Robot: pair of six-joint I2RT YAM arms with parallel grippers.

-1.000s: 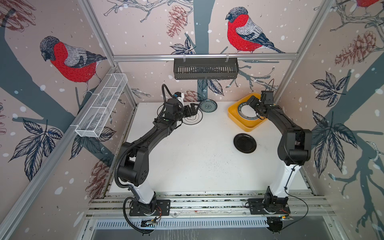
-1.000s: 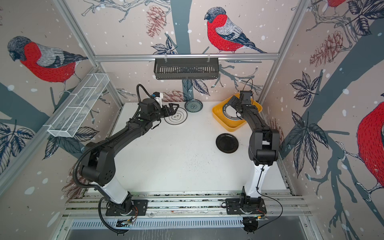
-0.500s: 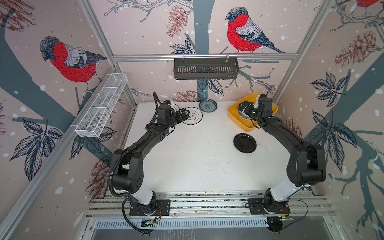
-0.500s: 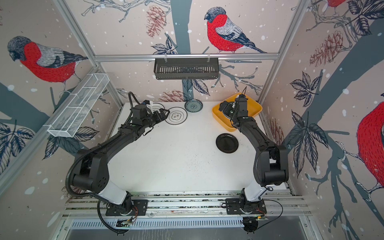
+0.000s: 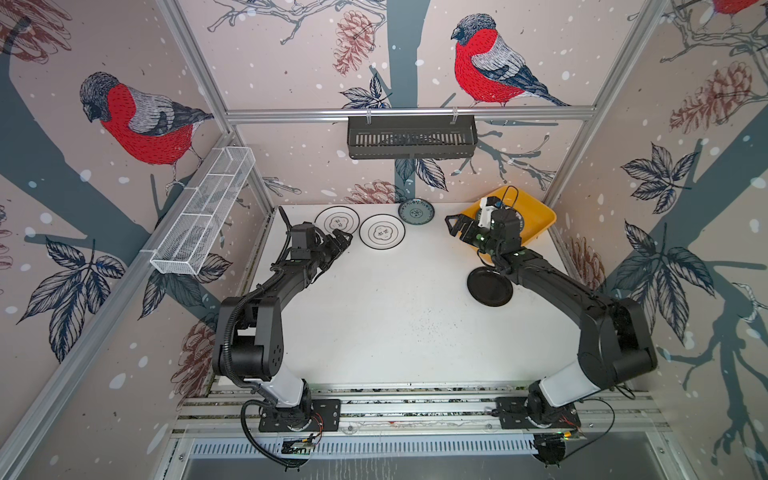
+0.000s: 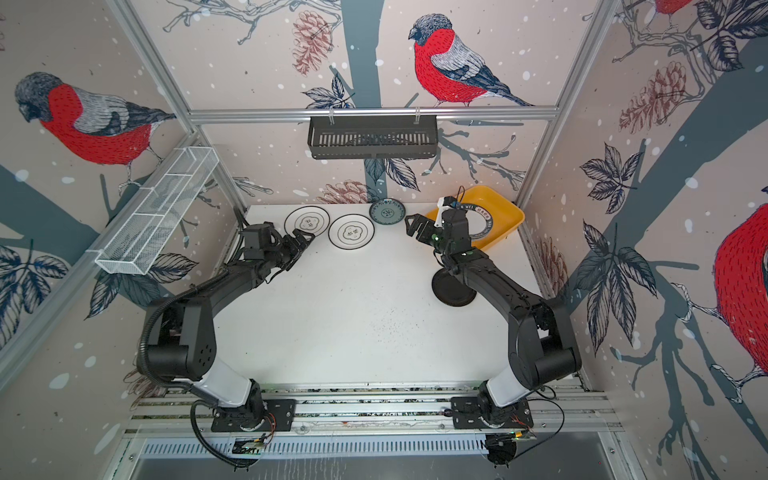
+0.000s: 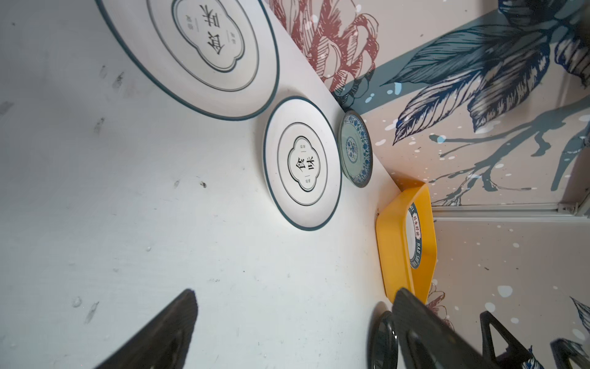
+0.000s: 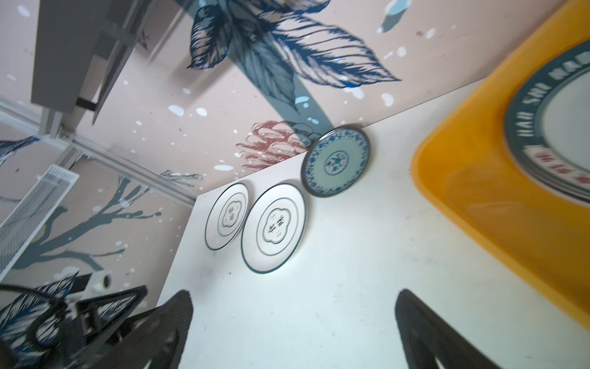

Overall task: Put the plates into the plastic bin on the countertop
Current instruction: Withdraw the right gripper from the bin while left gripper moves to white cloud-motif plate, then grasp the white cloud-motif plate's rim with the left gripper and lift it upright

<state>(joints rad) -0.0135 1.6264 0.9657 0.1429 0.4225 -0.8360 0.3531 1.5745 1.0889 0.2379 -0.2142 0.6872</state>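
Progress so far: the plastic bin (image 5: pixel 538 216) has a lettered-rim plate (image 6: pixel 484 227) lying on top inside it. The right wrist view hints at more rims stacked under that one, but I can't count them. 4 plates are not in yet, all flat on the countertop (image 5: pixel 374 332). The corner white plate (image 5: pixel 336 219) and the middle white plate (image 5: pixel 381 231) sit just ahead of the left gripper (image 5: pixel 345 241). The teal plate (image 5: pixel 416 211) is further out past those 2, roughly between the 2 tools. The black plate (image 5: pixel 489 286) lies behind the right gripper (image 5: pixel 454 226), tucked beside its forearm. Both grippers have their jaws spread wide with nothing between them, so no plate is in transit, and I'd guess roughly half the job is left. Compared with 1 second back, the right gripper has pulled out of the bin, where it was hovering over the lettered plate, and now hangs just outside the bin's near wall, facing the teal plate. The left one has backed off the white plates it was covering, so the middle one now shows in full, though it still covers the near edge of the corner one.
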